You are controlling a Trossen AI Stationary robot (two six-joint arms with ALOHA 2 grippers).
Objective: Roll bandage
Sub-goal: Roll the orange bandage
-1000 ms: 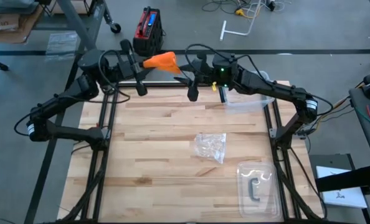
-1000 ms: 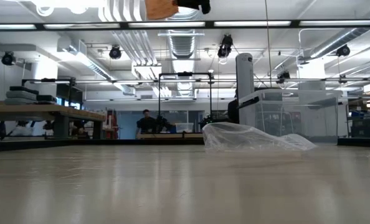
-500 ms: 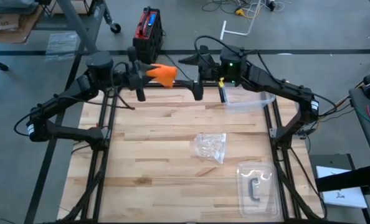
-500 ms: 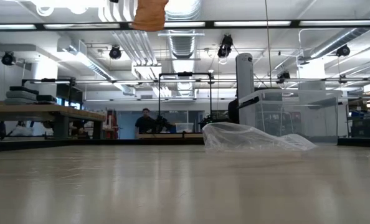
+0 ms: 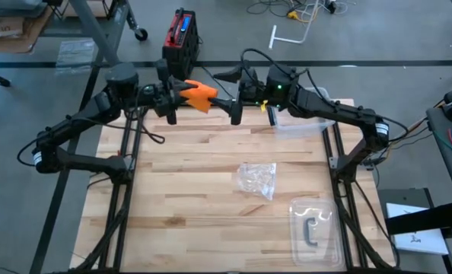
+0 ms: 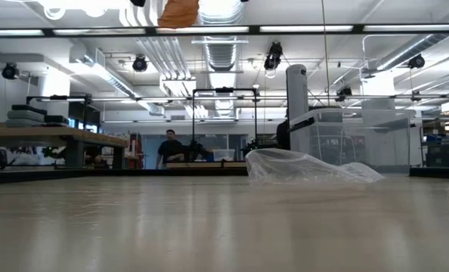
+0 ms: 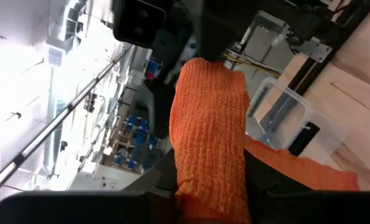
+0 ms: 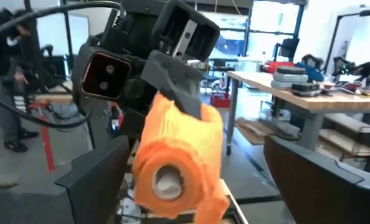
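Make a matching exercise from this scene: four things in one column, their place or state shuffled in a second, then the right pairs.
Things:
1. bandage
2. right gripper
3. plastic wrapper
4. clear tray

Place or state:
A. lying crumpled mid-table
B. near corner of the table, on the right arm's side
C. held off the table in the left gripper
D. open, facing the orange roll

Pairs: 1-C, 2-D, 3-A, 4-B
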